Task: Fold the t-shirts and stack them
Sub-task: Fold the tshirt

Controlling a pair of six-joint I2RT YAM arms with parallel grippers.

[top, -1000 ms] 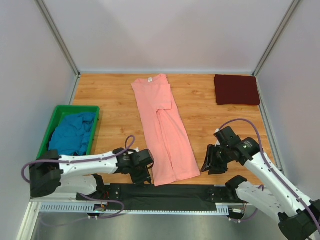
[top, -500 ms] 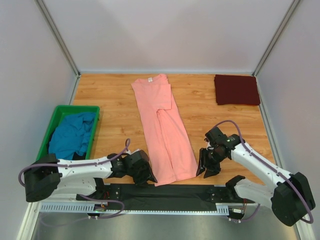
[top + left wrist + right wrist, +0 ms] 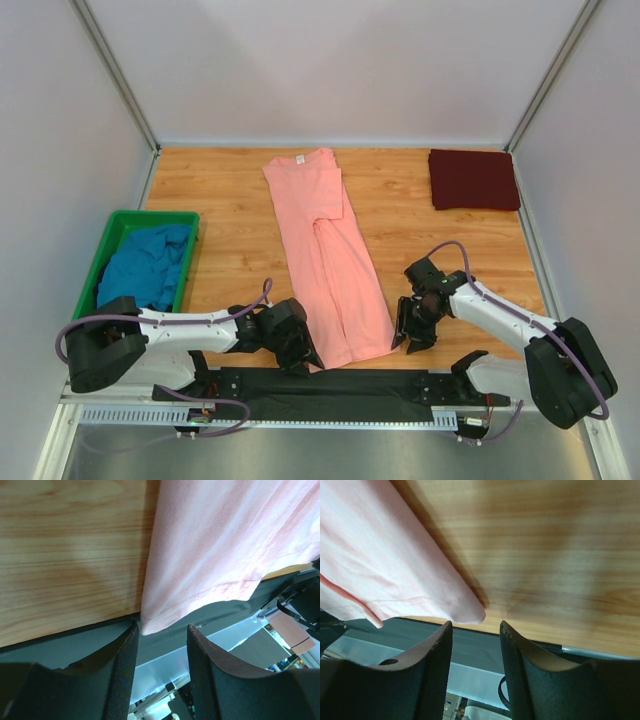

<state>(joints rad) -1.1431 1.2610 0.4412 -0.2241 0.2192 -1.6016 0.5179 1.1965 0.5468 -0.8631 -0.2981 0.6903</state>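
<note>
A salmon-pink t-shirt (image 3: pixel 325 250) lies folded lengthwise down the middle of the table, its white neck label at the far end and its hem at the near edge. My left gripper (image 3: pixel 308 362) is open at the hem's near-left corner (image 3: pixel 150 625), which sits just ahead of the fingertips. At the hem's near-right corner (image 3: pixel 472 614), my right gripper (image 3: pixel 405 340) is open too, nothing between its fingers. A dark maroon t-shirt (image 3: pixel 473 179) lies folded at the far right. A teal-blue t-shirt (image 3: pixel 145 265) is crumpled in the bin.
The green plastic bin (image 3: pixel 112 233) stands at the left edge of the table. A black strip (image 3: pixel 330 385) with the arm bases runs along the near edge. Grey walls enclose the wooden table (image 3: pixel 230 200) on three sides.
Both grippers have moved inward to the pink shirt's near corners. The left one slid right to the hem's left corner; the right one came left and lowered to the right corner.
</note>
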